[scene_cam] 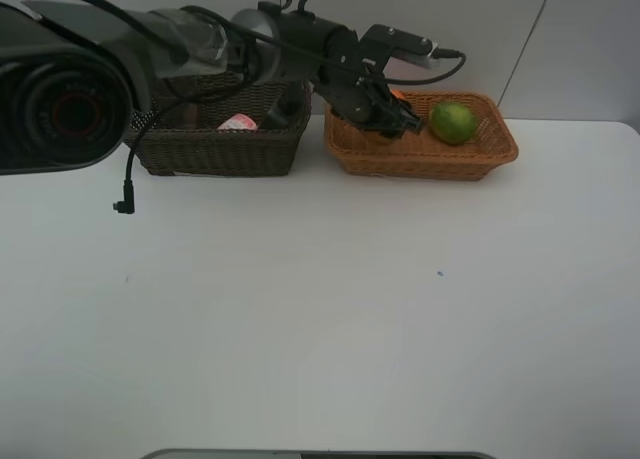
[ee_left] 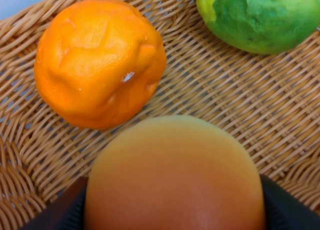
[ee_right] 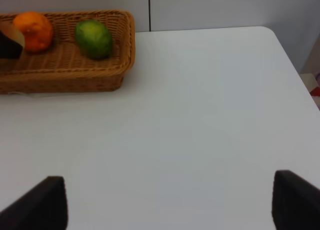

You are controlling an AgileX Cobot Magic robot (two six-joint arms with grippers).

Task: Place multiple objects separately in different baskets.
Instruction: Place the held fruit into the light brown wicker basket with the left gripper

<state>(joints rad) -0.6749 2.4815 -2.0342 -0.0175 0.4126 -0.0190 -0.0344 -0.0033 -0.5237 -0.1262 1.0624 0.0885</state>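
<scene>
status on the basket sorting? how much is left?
Done: lime and orange lie in the tan basket; a pink item sits in the dark basket. In hand: the left gripper holds a red-orange fruit over the tan basket, not yet released. Left: nothing on the table; the right gripper is open, idle.

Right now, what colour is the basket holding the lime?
Light orange-tan basket; the left wrist view shows it best.

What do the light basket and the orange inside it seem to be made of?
The light basket looks like woven wicker or rattan: tan strands cross in a visible weave, with a slight sheen. It could be plastic imitation. The orange has a dull, dented, creased skin, which suggests either a soft foam or plastic replica or a shrivelled real fruit; the pictures do not settle this.
</scene>
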